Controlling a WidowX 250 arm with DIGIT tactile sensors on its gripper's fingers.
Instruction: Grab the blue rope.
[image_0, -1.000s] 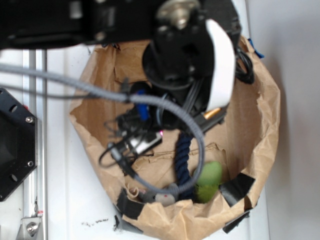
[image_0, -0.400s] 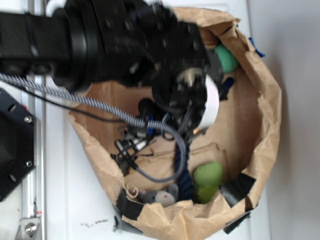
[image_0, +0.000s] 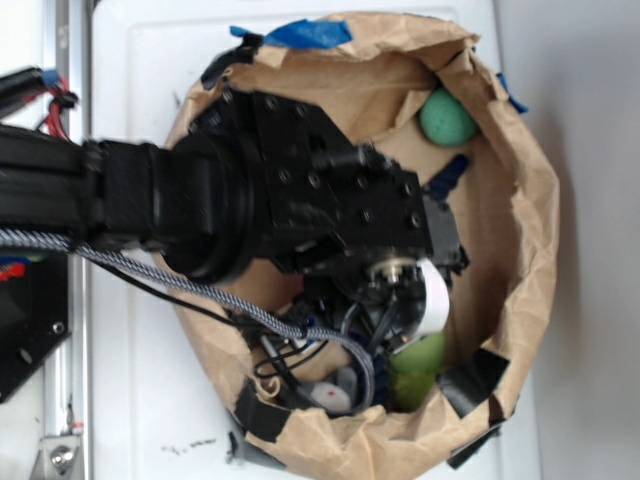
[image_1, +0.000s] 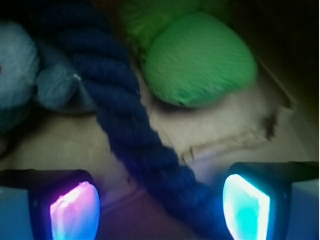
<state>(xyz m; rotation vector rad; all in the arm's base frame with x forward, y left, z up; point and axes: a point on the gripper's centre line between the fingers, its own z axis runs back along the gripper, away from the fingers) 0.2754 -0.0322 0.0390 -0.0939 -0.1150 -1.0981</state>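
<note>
Brown crumpled paper bag (image_0: 530, 250) holds the black robot arm (image_0: 300, 210) in the exterior view, while the wrist view shows the wide-spread gripper (image_1: 160, 207) straddling the thick navy twisted rope (image_1: 135, 135) beside a green plush toy (image_1: 200, 60).

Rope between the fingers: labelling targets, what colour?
Dark navy blue rope, clearest in the wrist view.

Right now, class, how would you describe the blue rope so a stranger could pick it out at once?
Look inside the brown paper bag, under the black robot arm. In the wrist view, the thick dark navy twisted rope runs diagonally between the open gripper fingers. It is long and corded, unlike the rounded green plush toy and grey plush toy beside it.
</note>
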